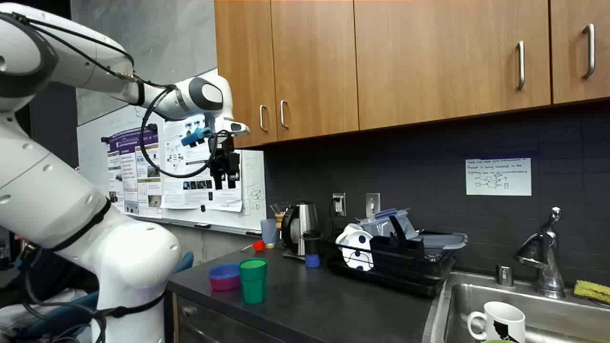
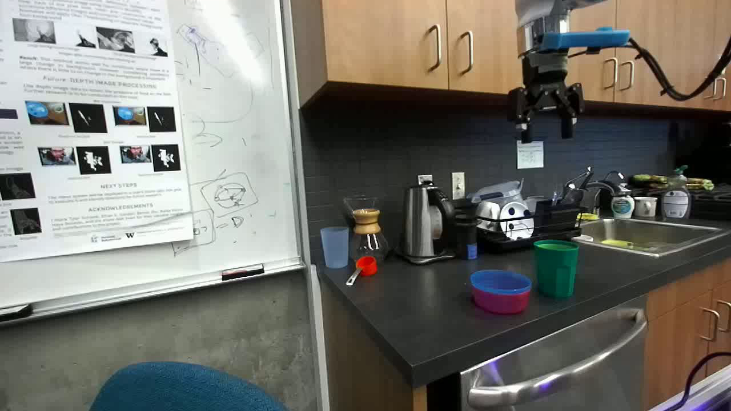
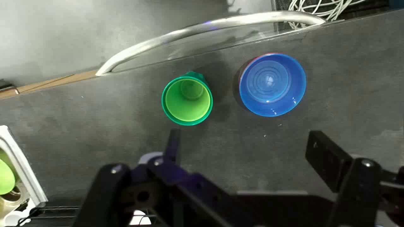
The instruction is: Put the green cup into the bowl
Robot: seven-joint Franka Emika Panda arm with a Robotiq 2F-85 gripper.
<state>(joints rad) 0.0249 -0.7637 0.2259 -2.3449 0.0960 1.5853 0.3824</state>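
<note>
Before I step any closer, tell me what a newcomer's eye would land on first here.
The big white arm would probably catch the eye first, filling the left of an exterior view. Next come the upright green cup and the bowl, blue above magenta, side by side with a gap between them near the edge of the dark counter. High above, the black gripper hangs open, holding nothing.

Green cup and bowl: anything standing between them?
Nothing standing there: just a bare strip of dark countertop separates the green cup from the bowl, as the wrist view shows.
</note>
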